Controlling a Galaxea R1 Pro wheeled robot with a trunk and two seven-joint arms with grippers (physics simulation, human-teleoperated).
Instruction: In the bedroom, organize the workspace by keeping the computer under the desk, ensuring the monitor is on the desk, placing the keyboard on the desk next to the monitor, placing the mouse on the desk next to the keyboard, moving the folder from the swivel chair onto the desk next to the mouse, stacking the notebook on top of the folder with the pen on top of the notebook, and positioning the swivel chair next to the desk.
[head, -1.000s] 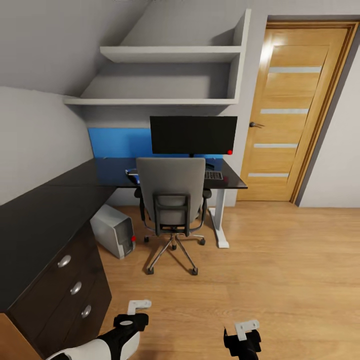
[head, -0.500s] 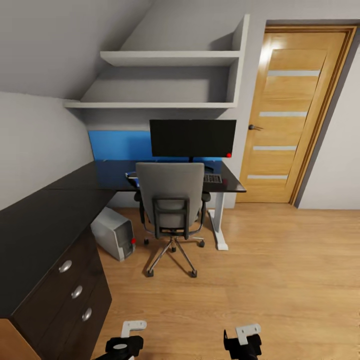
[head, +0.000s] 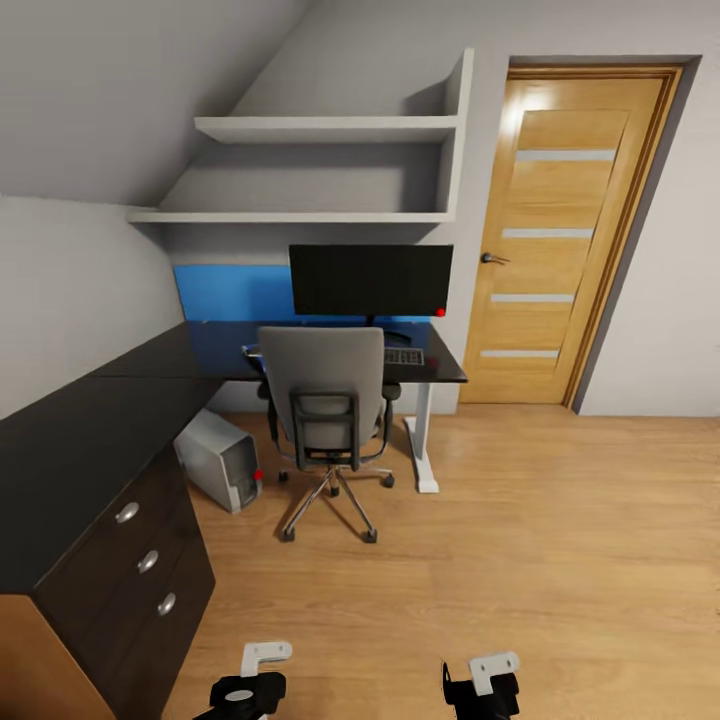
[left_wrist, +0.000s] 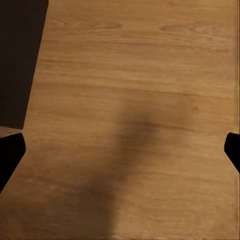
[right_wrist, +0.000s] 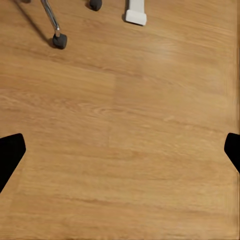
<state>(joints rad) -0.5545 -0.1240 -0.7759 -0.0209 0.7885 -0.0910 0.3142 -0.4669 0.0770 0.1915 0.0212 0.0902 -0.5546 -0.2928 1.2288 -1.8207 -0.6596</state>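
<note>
The black-topped desk (head: 130, 400) runs along the left wall and turns across the back wall. On its back section stands the monitor (head: 370, 280), and the keyboard (head: 404, 356) peeks out past the chair. The grey swivel chair (head: 324, 385) faces the desk with its back to me, hiding its seat. The grey computer (head: 220, 460) stands on the floor under the desk's corner. Mouse, folder, notebook and pen are hidden or too small to tell. My left gripper (left_wrist: 120, 150) and right gripper (right_wrist: 120, 150) hang open over bare floor, well short of the chair.
A wooden door (head: 560, 230) stands shut at the back right. Two white shelves (head: 320, 128) hang above the monitor. The black drawer unit (head: 140, 570) is close on my left. A chair castor (right_wrist: 60, 41) and the desk's white foot (right_wrist: 136, 15) lie ahead of the right gripper.
The whole view has shifted: desk, chair and door now sit further left and look slightly smaller, so the camera moved. My left arm has sunk lower in the view.
</note>
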